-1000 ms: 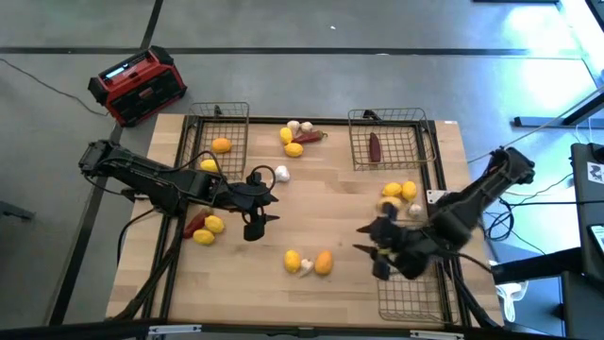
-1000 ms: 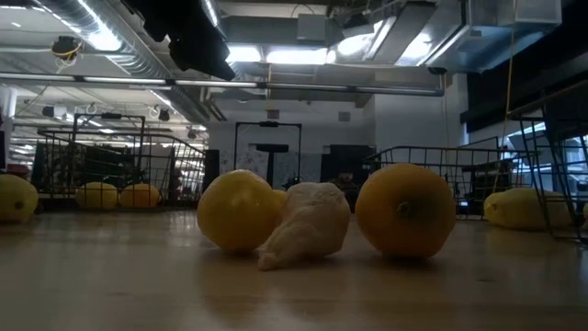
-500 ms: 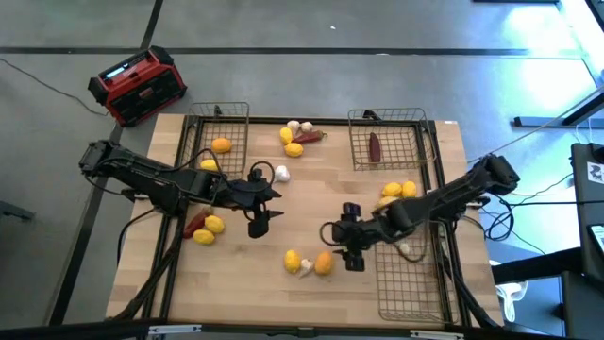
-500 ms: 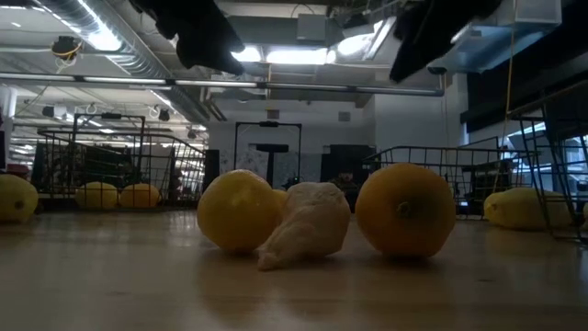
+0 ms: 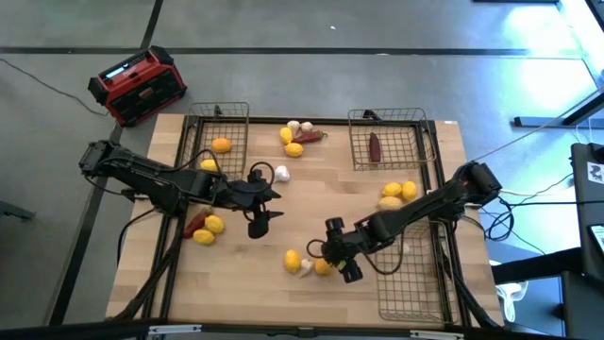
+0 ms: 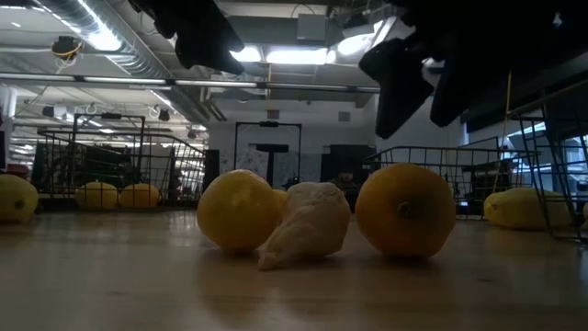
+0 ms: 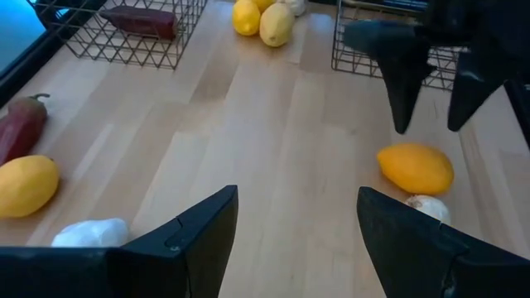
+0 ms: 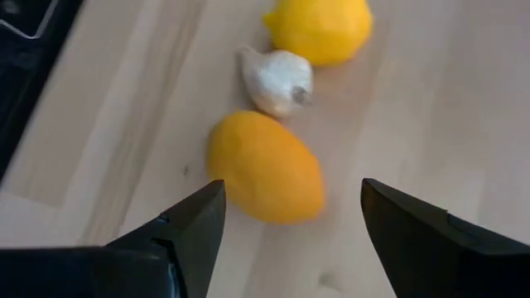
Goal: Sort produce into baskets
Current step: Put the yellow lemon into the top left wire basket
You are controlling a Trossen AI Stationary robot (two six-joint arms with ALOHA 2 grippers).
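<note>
An orange fruit [image 8: 265,170], a white garlic bulb [image 8: 277,79] and a yellow lemon [image 8: 319,29] lie together on the table near its front middle. They also show in the low view as the orange fruit [image 6: 404,210], the bulb [image 6: 308,225] and the lemon [image 6: 239,210]. My right gripper [image 5: 332,253] is open just above the orange fruit, fingers to either side, not touching it. My left gripper [image 5: 257,215] is open and empty above mid-table. Three wire baskets stand at far left [image 5: 236,113], far right [image 5: 415,118] and near right [image 5: 411,293].
The far left basket holds an orange fruit [image 5: 221,144] and a yellow one [image 5: 208,165]; the far right basket holds a dark red piece [image 5: 375,146]. Loose produce lies at far middle [image 5: 297,137], near left [image 5: 208,227] and right [image 5: 396,192]. A red-and-black box [image 5: 137,85] stands off the table.
My right gripper has gone from over the near right basket toward the table's left edge and down, and now stands open just above the orange fruit. The produce has not moved.
</note>
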